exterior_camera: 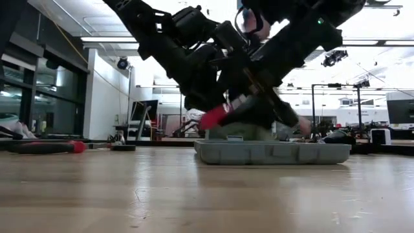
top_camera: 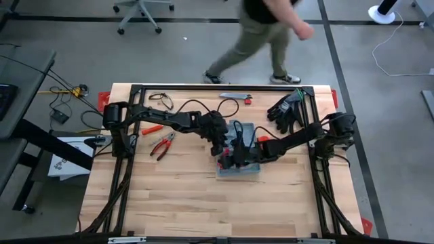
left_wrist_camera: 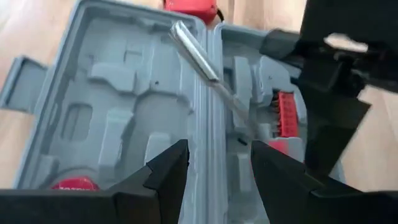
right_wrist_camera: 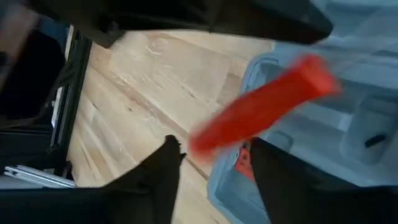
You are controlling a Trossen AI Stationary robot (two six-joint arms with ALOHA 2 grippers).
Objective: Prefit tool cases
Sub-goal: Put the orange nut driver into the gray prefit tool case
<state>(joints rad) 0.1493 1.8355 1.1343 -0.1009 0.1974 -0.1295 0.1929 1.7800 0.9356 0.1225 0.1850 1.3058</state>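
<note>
A grey floor (top_camera: 380, 102) with dark seams lay beyond the table. An office chair (top_camera: 139, 10) stood there, and a person (top_camera: 261, 34) walked past. Ceiling lights (exterior_camera: 110, 40) and glass walls (exterior_camera: 39, 97) showed behind.

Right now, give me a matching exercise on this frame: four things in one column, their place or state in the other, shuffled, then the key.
Things:
1. tool case
2. black gloves
3. pliers
4. red-handled tool

Places or states:
A. on the table near its far right corner
B. lying open at the table's middle, recesses showing
C. on the wood under the left arm, apart from the case
D. tilted over the case's edge, just beyond the right gripper's open fingers

Pairs: 1-B, 2-A, 3-C, 4-D
</note>
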